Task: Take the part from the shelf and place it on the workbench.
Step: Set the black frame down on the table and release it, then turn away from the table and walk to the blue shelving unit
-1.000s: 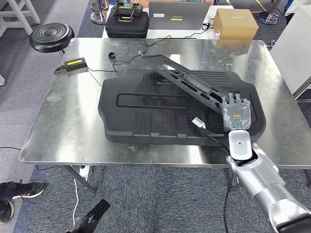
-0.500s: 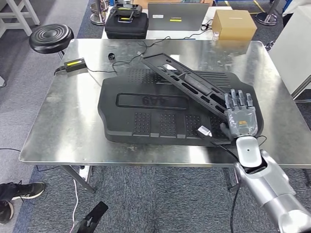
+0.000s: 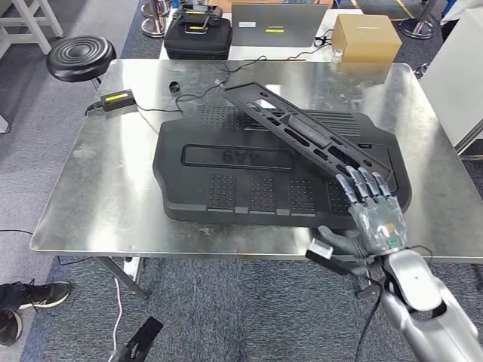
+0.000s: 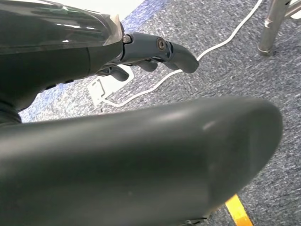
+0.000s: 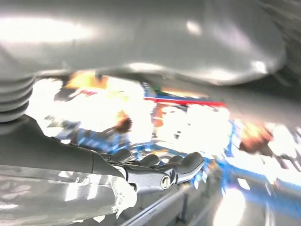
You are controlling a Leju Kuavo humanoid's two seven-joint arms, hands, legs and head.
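The part, a long black slotted strip (image 3: 296, 130), lies slantwise on top of a large black moulded panel (image 3: 250, 172) on the steel workbench (image 3: 108, 181). Its near end rests close to the panel's right edge. My right hand (image 3: 373, 215) hovers at the bench's front right edge, just short of that end, holding nothing, its fingers (image 3: 358, 183) spread and the thumb out to the side. The right wrist view is blurred and shows dark fingers (image 5: 160, 172) stretched out. My left hand (image 4: 156, 49) hangs over carpet with nothing in it, fingers loosely extended.
A black device with a yellow label (image 3: 117, 99) and cables lie at the bench's far left. Behind the bench are a black case (image 3: 196, 34), a laptop (image 3: 276, 23) and a cardboard box (image 3: 364, 36). A round stool (image 3: 80, 56) stands at the left.
My right hand has let go of the strip's near end and drawn back to the bench's front edge, its fingers spreading. The strip stays lying on the panel.
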